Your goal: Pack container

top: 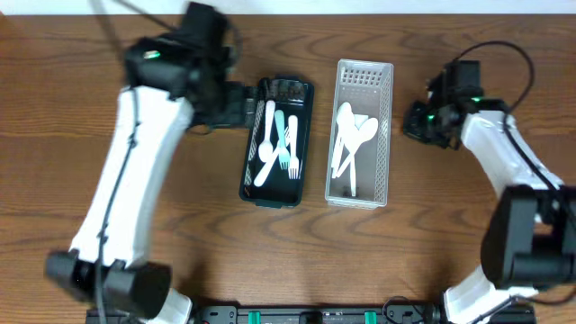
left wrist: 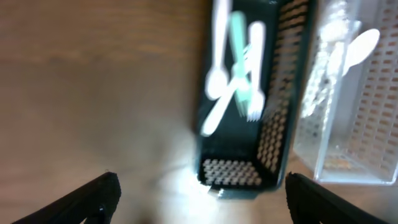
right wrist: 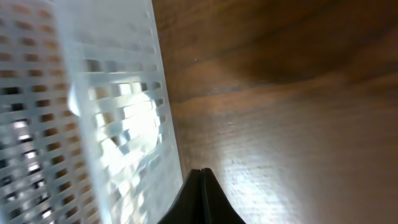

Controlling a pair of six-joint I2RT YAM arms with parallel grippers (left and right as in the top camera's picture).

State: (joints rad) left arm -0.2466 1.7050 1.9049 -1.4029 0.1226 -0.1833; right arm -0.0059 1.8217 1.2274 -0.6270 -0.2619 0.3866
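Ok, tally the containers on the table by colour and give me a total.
Black container: 1
Clear container: 1
Total: 2

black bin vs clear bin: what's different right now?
Colour: the black bin is dark and opaque, while the clear bin is see-through.
Contents: the black bin holds white pieces plus a teal utensil. The clear bin holds only white spoons.
Extent: the clear bin reaches farther up the overhead view than the black bin.
Shared: both are slotted rectangular bins, lying side by side lengthwise.
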